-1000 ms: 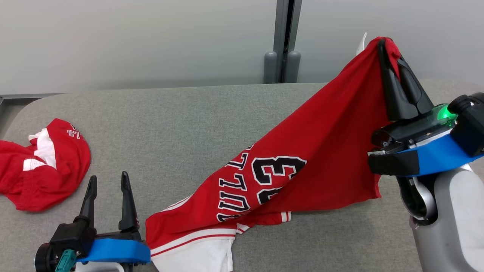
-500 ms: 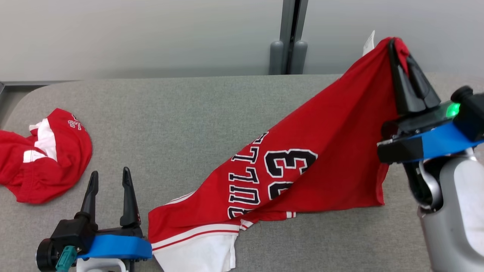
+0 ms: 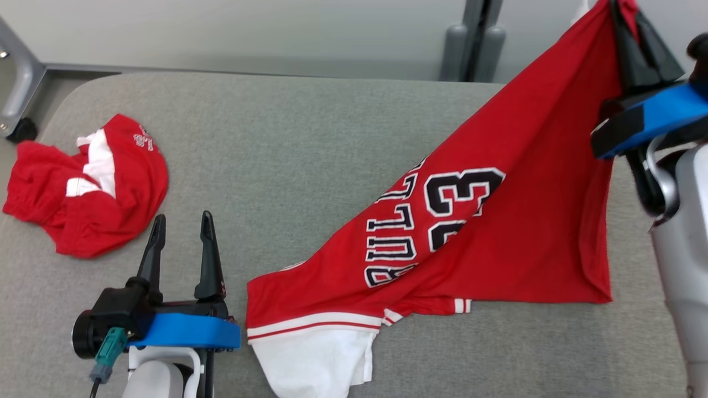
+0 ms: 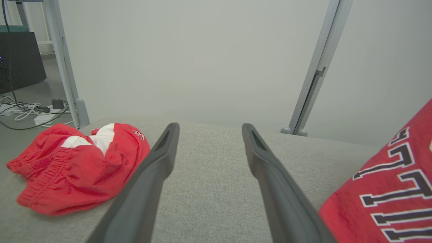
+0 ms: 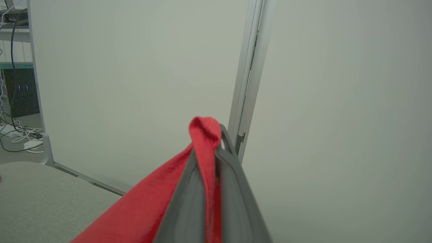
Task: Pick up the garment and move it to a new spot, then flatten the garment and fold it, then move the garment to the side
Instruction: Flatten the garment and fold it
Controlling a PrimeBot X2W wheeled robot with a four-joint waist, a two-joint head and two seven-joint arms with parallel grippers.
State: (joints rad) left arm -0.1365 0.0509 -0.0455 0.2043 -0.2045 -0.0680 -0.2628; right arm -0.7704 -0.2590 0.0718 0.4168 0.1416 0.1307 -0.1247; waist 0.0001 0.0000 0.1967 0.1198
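The garment is a red jersey with black "23" lettering and a white hem. It slopes from the grey table up to the far right, where my right gripper is shut on one raised corner. The right wrist view shows red cloth pinched between that gripper's fingers. My left gripper stands open over the table's near left, just left of the jersey's low end, with nothing in it. In the left wrist view its fingers frame bare table, with the jersey at the right.
A second red and white piece of clothing lies crumpled at the table's left edge, also seen as the crumpled clothing from the left wrist. A pale partition with grey posts runs behind the table. Cables lie on the floor at the left.
The head camera has moved, shifting the whole picture right and up. My right gripper keeps its hold on the raised corner, now a little lower. The left gripper stays open.
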